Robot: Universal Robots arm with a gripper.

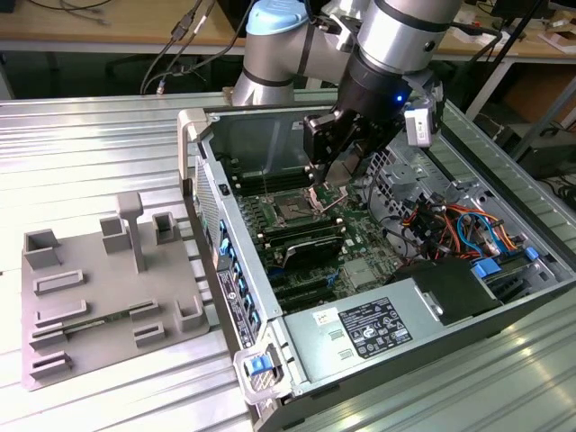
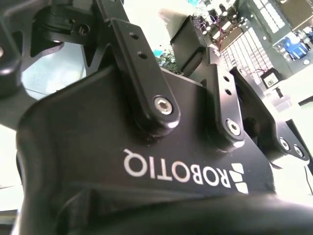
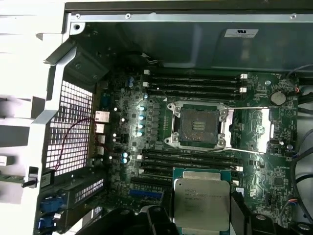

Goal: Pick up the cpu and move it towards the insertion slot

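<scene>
On the exterior view's left, a grey plastic tray [image 1: 108, 297] with raised blocks lies on the metal table [image 1: 72, 153], and none of its pockets looks to hold a chip. To its right stands the open computer case [image 1: 378, 270], lying on its side with the green board showing inside. The robot arm [image 1: 396, 36] reaches down into the case from above, and its end effector [image 1: 335, 148] hangs just over the middle of the board. In the first wrist view the cpu [image 3: 202, 203] shows as a flat silver square with a thin pale rim, sitting between two dark fingers [image 3: 166, 205], so the end effector is clamped on the cpu by its sides. The cpu is up in the air, not resting on the board. Further along in that same view is the insertion slot [image 3: 198, 125], a square socket with a dark middle and a shiny metal frame around it, and its thin wire lever [image 3: 244, 152] is swung out to the side, so the slot looks open and bare. Long black memory slots [image 3: 186, 161] lie between the cpu and the slot. The picking up looks done, and the step in hand is carrying the cpu over. I think the cpu must stay flat and square, and line up with the frame.
</scene>
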